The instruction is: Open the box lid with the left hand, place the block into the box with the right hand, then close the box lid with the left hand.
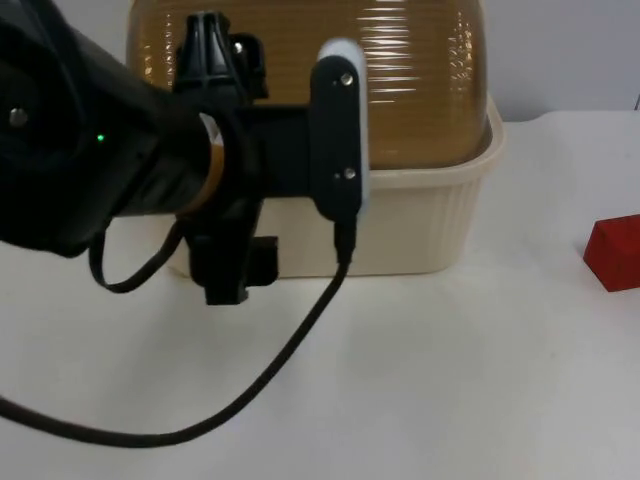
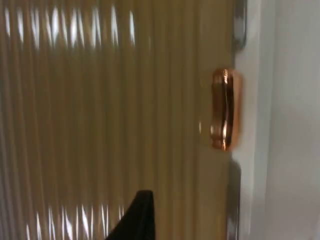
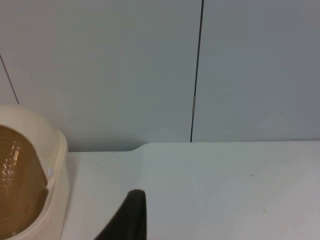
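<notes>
Top view. The box [image 1: 420, 215] is cream plastic with ribbed walls and stands on the white bench [image 1: 480, 380] against the grey partition wall [image 1: 560, 50]. Its amber, ribbed, translucent lid [image 1: 420, 90] is domed and sits down on the box, shut. The left arm [image 1: 90, 150] reaches in over the box's front left part. The left tool [image 1: 225, 160] hangs in front of the lid and the box's front wall, one black finger showing above against the lid, another below against the box wall; I cannot tell whether its fingers are apart or together. The red block [image 1: 615, 252] lies on the bench well to the right of the box, apart from it, cut by the frame edge.

Left wrist view. The lid [image 2: 110, 120] is close before the camera, ribs running lengthwise with bright glints. A copper-coloured handle [image 2: 225, 110] sits at the lid's edge, just beside the cream rim of the box [image 2: 247, 150]. A black fingertip [image 2: 137, 217] stands against the lid, apart from the handle.

Right wrist view. The right arm waits away from the box. A black fingertip of the right tool [image 3: 131, 217] stands over bare bench [image 3: 225, 185]; state of that tool cannot be told. The box [image 3: 52, 175] shows beside it with the amber lid [image 3: 17, 175] inside its cream rim. The partition wall [image 3: 125, 65] rises behind the bench, a dark vertical seam [image 3: 196, 75] in it.
</notes>
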